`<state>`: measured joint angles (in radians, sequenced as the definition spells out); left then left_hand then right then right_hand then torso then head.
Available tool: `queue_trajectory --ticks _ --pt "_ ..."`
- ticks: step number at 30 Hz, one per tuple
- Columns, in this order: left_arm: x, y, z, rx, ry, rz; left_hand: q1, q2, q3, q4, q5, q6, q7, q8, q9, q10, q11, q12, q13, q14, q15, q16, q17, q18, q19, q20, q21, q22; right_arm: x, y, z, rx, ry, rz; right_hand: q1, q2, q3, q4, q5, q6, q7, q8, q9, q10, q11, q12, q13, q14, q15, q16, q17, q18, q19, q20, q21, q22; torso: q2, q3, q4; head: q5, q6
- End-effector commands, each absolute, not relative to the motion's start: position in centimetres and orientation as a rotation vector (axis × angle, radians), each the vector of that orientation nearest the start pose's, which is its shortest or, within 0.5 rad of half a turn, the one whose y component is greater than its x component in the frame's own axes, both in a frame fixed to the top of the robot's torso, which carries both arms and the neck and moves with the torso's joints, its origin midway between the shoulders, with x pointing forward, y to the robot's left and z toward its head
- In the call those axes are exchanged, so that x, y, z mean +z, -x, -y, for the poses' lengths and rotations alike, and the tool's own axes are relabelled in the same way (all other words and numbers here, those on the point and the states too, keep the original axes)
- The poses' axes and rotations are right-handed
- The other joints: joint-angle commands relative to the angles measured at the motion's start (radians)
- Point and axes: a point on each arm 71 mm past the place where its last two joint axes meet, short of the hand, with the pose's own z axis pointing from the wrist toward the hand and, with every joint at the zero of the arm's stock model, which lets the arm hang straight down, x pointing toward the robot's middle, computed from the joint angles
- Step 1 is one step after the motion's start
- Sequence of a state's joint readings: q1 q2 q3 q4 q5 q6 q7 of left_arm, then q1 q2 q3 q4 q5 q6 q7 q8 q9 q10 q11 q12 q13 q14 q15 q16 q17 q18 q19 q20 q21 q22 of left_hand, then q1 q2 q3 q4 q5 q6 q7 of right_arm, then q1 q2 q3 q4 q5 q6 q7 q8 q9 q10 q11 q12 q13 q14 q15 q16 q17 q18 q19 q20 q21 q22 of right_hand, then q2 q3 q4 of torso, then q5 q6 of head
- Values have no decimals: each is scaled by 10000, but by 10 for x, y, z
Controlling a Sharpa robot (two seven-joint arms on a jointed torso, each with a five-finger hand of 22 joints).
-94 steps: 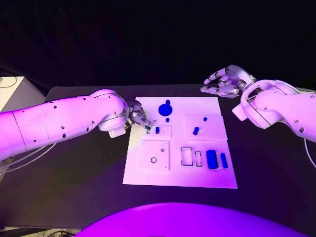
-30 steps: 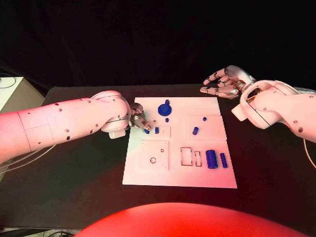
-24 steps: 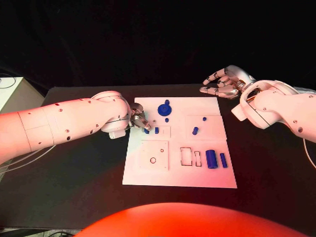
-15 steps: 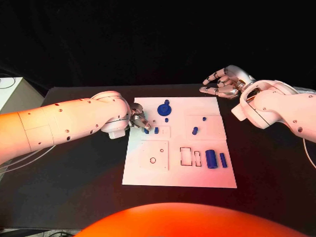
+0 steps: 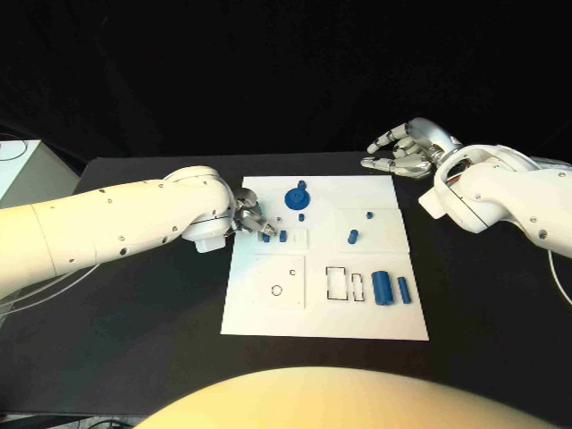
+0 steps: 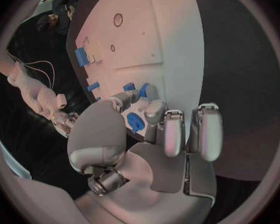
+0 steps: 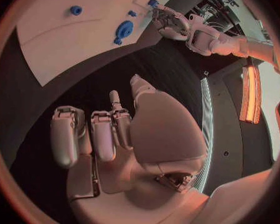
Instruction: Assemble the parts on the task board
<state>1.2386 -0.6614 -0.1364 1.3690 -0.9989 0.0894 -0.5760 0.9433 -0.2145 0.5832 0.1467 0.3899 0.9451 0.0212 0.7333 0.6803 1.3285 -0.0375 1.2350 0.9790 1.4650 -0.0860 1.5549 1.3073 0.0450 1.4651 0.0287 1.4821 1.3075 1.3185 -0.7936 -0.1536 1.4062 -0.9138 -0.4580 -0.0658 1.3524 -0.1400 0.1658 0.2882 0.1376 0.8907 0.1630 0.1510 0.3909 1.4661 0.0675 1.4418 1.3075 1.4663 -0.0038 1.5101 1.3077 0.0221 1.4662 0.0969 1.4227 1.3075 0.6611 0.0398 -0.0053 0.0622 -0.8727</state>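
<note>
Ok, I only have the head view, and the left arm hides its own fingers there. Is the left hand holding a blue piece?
Observer: In the left wrist view, one fingertip of the left hand sits by two small blue pieces. I cannot confirm a grip.
Operator: The other fingers?
Observer: Two fingers are curled in toward the palm, apart from those pieces.
Operator: Right palm?
Observer: The right hand holds nothing, over the black table.

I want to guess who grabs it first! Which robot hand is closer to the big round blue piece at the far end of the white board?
Left. The left hand sits at the board's edge, just beside the round blue piece. The right hand hovers off the board's far corner, farther away.
</note>
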Motion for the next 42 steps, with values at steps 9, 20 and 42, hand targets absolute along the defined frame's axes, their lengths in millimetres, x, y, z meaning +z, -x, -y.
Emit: queue_trajectory --ticks 9,20,42 --pt "-258 -491 -179 -3247 2260 -24172 -64 0 -575 356 -71 43 78 -30 -105 -32 -10 -35 36 993 -61 36 2414 -62 75 -81 -27 1102 -172 -519 224 7738 -3574 -16461 -116 24 28 11 28 -71 -16 40 14 80 85 -43 1648 701 33 -31 1296 138 406 48 -15 1617 0 0 -5 -8 1" --pt "-253 -489 -184 -3336 2294 -23999 -11 -117 -1097 675 -150 34 88 -21 -188 -60 -1 -74 7 989 -54 28 2400 -59 67 -77 -41 1092 -172 -518 224 7736 -3577 -16471 -116 24 28 11 28 -71 -16 40 14 80 85 -43 1648 701 33 -31 1296 138 406 48 -15 1617 -5 -13 -6 -48 1" --pt "-224 -491 -178 -5093 3133 -23237 197 -88 -1779 1408 -466 -281 207 -49 -342 -588 112 -598 -764 920 26 -100 2177 52 -234 -13 -339 650 -175 -518 224 7746 -3590 -16515 -138 24 24 17 26 -79 -15 43 13 78 86 -45 1645 700 33 -34 1294 136 408 47 -11 1620 1 1 -1 -69 1"
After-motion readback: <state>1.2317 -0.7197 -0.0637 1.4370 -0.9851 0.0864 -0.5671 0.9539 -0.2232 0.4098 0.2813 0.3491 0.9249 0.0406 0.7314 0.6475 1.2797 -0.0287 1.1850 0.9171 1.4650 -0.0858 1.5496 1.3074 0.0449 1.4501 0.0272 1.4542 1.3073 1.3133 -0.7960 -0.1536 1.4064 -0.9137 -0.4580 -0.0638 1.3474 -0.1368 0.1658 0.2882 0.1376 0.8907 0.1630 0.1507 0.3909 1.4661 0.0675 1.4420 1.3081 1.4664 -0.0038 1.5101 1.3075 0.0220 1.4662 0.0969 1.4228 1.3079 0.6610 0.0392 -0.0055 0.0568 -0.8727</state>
